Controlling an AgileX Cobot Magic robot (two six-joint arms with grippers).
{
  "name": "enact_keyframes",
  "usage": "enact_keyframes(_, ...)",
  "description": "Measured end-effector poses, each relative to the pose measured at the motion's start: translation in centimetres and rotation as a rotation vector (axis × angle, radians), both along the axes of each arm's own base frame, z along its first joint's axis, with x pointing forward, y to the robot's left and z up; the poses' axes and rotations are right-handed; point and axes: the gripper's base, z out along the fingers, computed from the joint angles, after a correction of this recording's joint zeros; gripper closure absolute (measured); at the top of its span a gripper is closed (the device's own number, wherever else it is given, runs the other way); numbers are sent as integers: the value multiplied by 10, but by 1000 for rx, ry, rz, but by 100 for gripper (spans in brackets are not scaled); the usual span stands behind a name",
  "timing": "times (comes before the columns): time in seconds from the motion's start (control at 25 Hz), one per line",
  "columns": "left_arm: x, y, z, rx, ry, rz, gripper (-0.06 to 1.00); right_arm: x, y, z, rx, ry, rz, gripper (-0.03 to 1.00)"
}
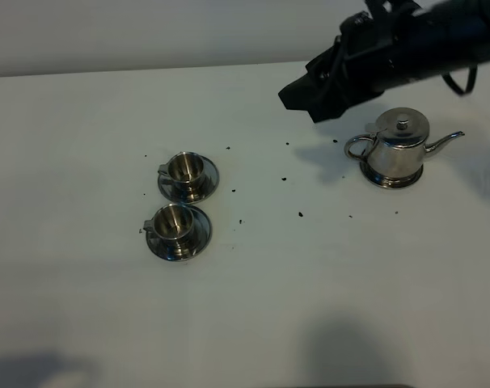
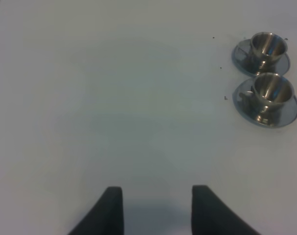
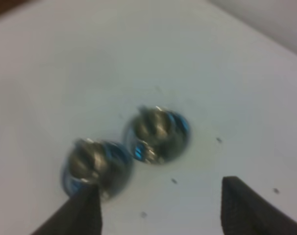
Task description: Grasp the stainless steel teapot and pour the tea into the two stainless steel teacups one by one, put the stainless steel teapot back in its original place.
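The stainless steel teapot (image 1: 399, 147) stands upright on its original place, a round steel disc (image 1: 393, 182), at the right rear of the table, spout pointing right. The two stainless steel teacups (image 1: 186, 169) (image 1: 175, 223) sit on saucers left of centre, one behind the other. My right gripper (image 1: 306, 94) hovers above the table, left of and behind the teapot, apart from it. In the blurred right wrist view the right gripper (image 3: 160, 210) is open, with the teacups (image 3: 158, 128) (image 3: 93, 164) ahead. My left gripper (image 2: 157, 208) is open over bare table, well away from the teacups (image 2: 268, 45) (image 2: 272, 88). The tea is out of view.
The white table (image 1: 83, 307) carries small dark specks (image 1: 299, 214) scattered between the cups and the teapot. A pale wall runs along the table's far edge. The black right arm (image 1: 423, 40) reaches in from the top right.
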Motion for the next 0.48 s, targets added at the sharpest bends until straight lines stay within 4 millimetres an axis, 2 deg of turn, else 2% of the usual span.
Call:
enact_keyframes(0.08,0,0,0,0,0,1,58,19,4,-3,-60,25,-7,46)
enact_keyframes(0.2,0,0,0,0,0,0,58,46,10,-19,-131,61,-20,46)
enact_keyframes(0.32,0,0,0,0,0,1,58,67,18,-44,-171,125,-6,44)
enact_keyframes(0.48,0,0,0,0,0,1,58,85,22,-75,-263,185,21,43)
